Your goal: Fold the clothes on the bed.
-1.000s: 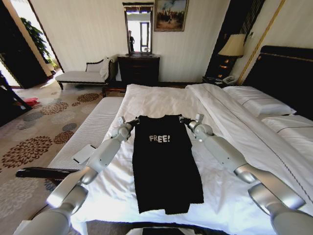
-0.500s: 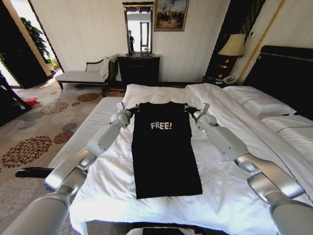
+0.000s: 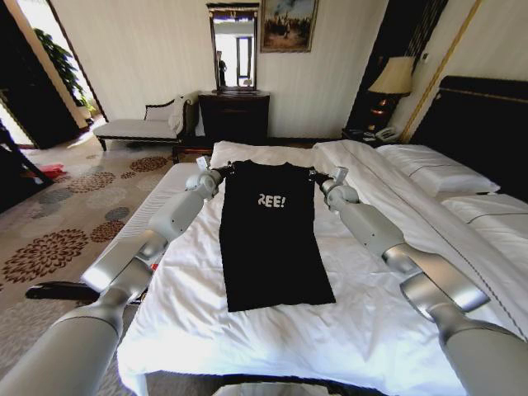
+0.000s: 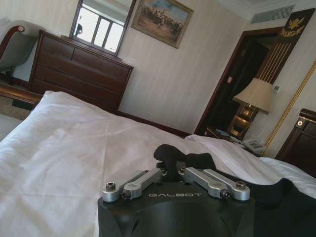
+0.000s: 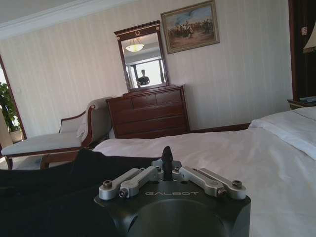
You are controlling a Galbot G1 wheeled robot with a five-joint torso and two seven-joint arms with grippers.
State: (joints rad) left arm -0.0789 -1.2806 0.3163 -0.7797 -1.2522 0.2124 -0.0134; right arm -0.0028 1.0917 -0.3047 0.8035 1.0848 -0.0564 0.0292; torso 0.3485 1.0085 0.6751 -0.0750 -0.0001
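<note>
- Black T-shirt (image 3: 268, 235) held up by its shoulders, only the hem part on the white sheet of the bed (image 3: 247, 330), collar end toward the far edge, hem toward the robot. Lettering on the chest partly legible.
- Left gripper (image 3: 221, 172) at the shirt's left shoulder corner, fingers pinched on the black fabric; left wrist view shows dark cloth bunched at the closed tips.
- Right gripper (image 3: 318, 176) at the right shoulder corner, fingers likewise closed on cloth; right wrist view shows 1 narrow dark tip and shirt beside it.
- Both arms stretched far across the mattress.
- Step, my read: shirt being dragged and spread flat by its 2 shoulders, ahead of a fold.
- Next move needs: both corners kept level with even tension, so the body stays unwrinkled; release only once the shirt sits square.
</note>
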